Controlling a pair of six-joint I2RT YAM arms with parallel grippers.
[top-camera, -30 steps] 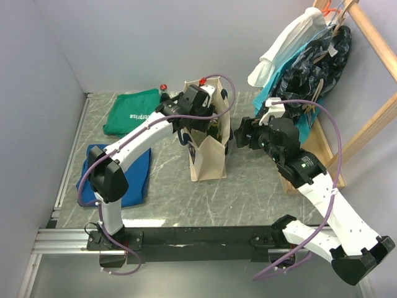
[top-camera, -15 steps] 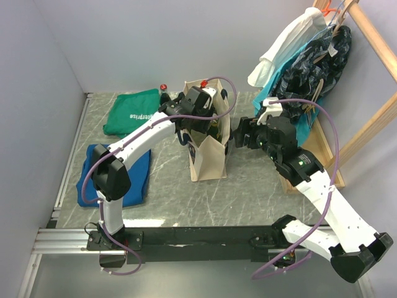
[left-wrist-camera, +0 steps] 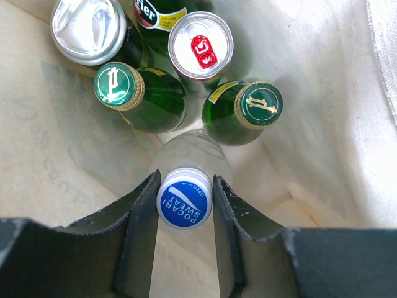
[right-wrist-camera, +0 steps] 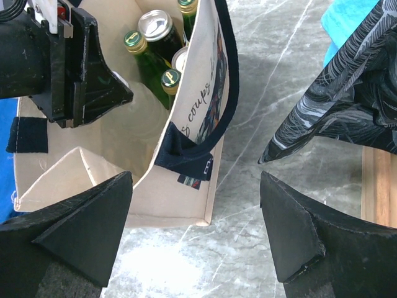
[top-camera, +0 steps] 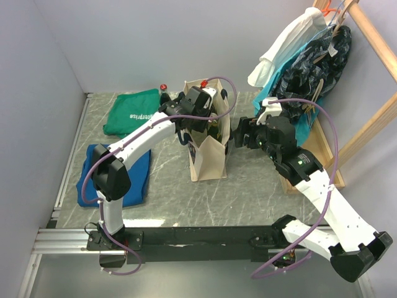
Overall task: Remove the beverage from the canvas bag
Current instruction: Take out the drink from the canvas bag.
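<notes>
The cream canvas bag (top-camera: 208, 162) with navy handles stands upright mid-table; it also shows in the right wrist view (right-wrist-camera: 167, 192). Inside are three green glass bottles (left-wrist-camera: 115, 85), a can with a red tab (left-wrist-camera: 200, 46), a silver can (left-wrist-camera: 84, 28) and a clear bottle with a blue Pocari Sweat cap (left-wrist-camera: 184, 205). My left gripper (left-wrist-camera: 184, 197) reaches down into the bag (top-camera: 205, 126), its jaws closed against both sides of the blue cap. My right gripper (right-wrist-camera: 195, 180) is wide open and empty, hovering just right of the bag (top-camera: 237, 133).
A folded green cloth (top-camera: 131, 112) lies at the back left and a blue cloth (top-camera: 118, 174) at the front left. A small red-capped bottle (top-camera: 164, 88) stands left of the bag. A wooden rack with hanging clothes (top-camera: 310, 62) stands on the right.
My right gripper has shifted slightly left toward the bag. The left arm has stayed in the bag with hardly any movement.
</notes>
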